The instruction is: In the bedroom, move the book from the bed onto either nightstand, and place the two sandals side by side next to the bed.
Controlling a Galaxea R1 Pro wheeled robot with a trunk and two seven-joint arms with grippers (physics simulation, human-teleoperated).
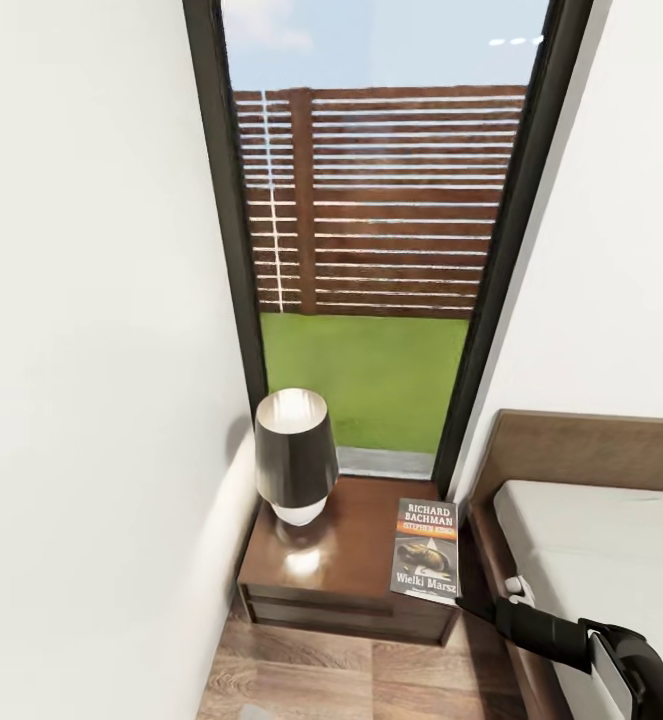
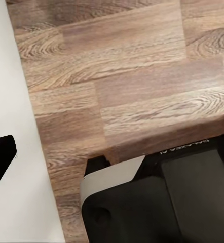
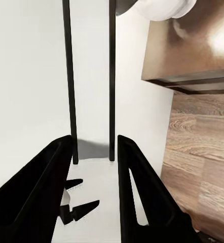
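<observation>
The book (image 1: 427, 550) is held nearly upright at the right part of the dark-brown nightstand (image 1: 351, 560), its lower corner over the front edge. Its cover shows an orange band and white lettering. My right gripper (image 1: 512, 592) holds the book by its lower corner, between the nightstand and the bed (image 1: 611, 540). In the right wrist view this gripper (image 3: 94, 144) has the book edge-on between its black fingers (image 3: 51, 172), and the nightstand (image 3: 193, 50) lies off to one side. The sandals are out of view. A black shape (image 2: 0, 157) at the edge of the left wrist view may be a finger.
A dark lamp (image 1: 293, 455) with a white base stands on the nightstand's left half. Behind is a tall dark-framed window (image 1: 381, 250) onto lawn and fence. A white wall (image 1: 91, 400) closes the left. The left wrist view looks down on wood floor (image 2: 132, 86) and the robot's base (image 2: 183, 202).
</observation>
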